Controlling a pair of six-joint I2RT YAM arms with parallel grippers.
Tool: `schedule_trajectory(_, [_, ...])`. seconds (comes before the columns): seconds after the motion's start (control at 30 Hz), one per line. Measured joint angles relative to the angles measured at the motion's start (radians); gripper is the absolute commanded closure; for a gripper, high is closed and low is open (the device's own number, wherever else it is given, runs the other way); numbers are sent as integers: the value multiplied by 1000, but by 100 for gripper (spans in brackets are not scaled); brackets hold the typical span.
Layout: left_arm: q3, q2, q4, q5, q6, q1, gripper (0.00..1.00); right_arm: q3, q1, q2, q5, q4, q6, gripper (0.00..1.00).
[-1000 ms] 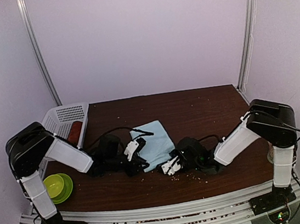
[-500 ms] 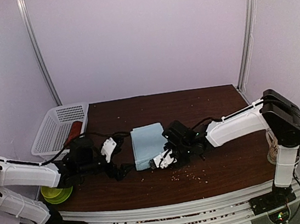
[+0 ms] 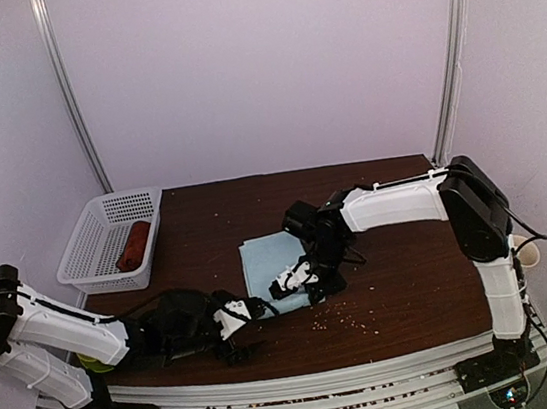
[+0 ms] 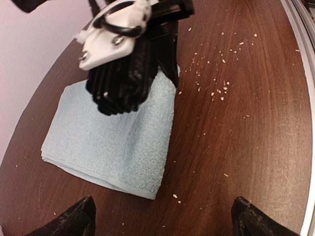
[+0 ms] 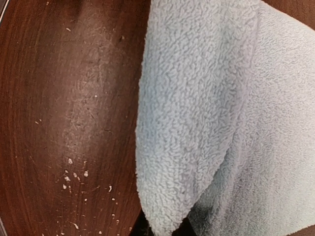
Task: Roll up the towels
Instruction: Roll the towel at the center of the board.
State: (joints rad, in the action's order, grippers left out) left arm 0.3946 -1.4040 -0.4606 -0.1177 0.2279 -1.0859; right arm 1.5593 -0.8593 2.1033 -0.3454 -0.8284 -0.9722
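Observation:
The pale light-blue towel (image 3: 266, 261) lies folded at the table's middle. My right gripper (image 3: 305, 287) presses down on its near right part, shut on a raised fold of the light-blue towel (image 5: 187, 123); only dark bits of the right gripper (image 5: 170, 231) show at the frame's bottom. My left gripper (image 3: 252, 326) hovers open just short of the towel's near corner. In the left wrist view the light-blue towel (image 4: 113, 142) sits ahead of the left gripper (image 4: 162, 221), whose wide-apart jaws are empty. The rust-red towel (image 3: 136, 245) lies rolled in the basket.
A white mesh basket (image 3: 99, 222) stands at the far left. A green bowl (image 3: 91, 364) peeks out under my left arm. A pale cup (image 3: 528, 257) sits at the right edge. Crumbs (image 3: 349, 322) dot the wood near the towel.
My left gripper has opened, let go of the towel and drawn back toward the near edge. My right arm has moved only a little, carrying a fold of the light-blue towel.

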Motion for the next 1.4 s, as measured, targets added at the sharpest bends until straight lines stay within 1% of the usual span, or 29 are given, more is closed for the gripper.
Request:
schedule_trajectory(0.17, [4,-38,-32,-83,81,-69,4,116,16,71,-52,-167,-18,97])
schedule_trajectory(0.27, [13,-64,-48,-119,126,-98,8,153,18,96,-76,-237,-24,97])
schedule_trajectory(0.37, [49,-122,-48,-146,166,-109,11,179,18,114,-92,-303,-28,97])
schedule_trajectory(0.5, [91,-193,-48,-171,205,-109,16,198,18,130,-105,-359,-35,97])
schedule_trajectory(0.7, [121,-258,-69,-197,233,-109,21,202,20,136,-116,-389,-45,97])
schedule_trajectory(0.73, [126,-267,-77,-201,237,-109,24,202,20,136,-118,-392,-46,97])
schedule_trajectory(0.9, [148,-318,-119,-213,257,-117,42,204,23,141,-127,-403,-48,97])
schedule_trajectory(1.0, [161,-340,-123,-216,273,-125,53,210,30,145,-132,-414,-50,97])
schedule_trajectory(1.2, [170,-361,-118,-216,282,-135,71,233,40,162,-150,-439,-53,97])
schedule_trajectory(1.23, [173,-365,-113,-216,282,-137,76,233,41,163,-151,-440,-54,97])
schedule_trajectory(1.3, [182,-374,-109,-216,278,-137,93,233,42,163,-152,-442,-55,96])
schedule_trajectory(1.4, [201,-393,-92,-219,274,-139,100,233,43,163,-152,-443,-58,91])
